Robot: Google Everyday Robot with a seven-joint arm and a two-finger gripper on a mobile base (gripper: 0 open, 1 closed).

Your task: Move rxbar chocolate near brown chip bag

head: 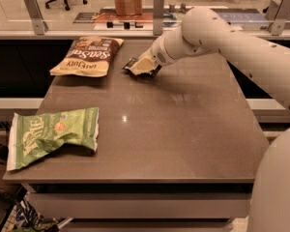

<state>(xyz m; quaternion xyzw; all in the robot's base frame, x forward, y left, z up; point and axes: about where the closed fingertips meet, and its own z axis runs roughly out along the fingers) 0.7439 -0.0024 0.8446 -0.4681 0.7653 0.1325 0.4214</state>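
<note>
The brown chip bag (88, 56) lies flat at the back left of the table, dark brown at its far end and tan-yellow at its near end. My gripper (137, 67) is low over the table just right of that bag, opening around the rxbar chocolate (131, 63), whose dark end sticks out to the left. The bar is mostly covered by the fingers. It sits a short gap from the bag's right edge, at or just above the tabletop.
A green and white chip bag (50, 132) lies at the front left, overhanging the table's left edge. The brown tabletop (183, 129) spreads to the right and front. My white arm (232, 37) reaches in from the right. A glass barrier with posts stands behind.
</note>
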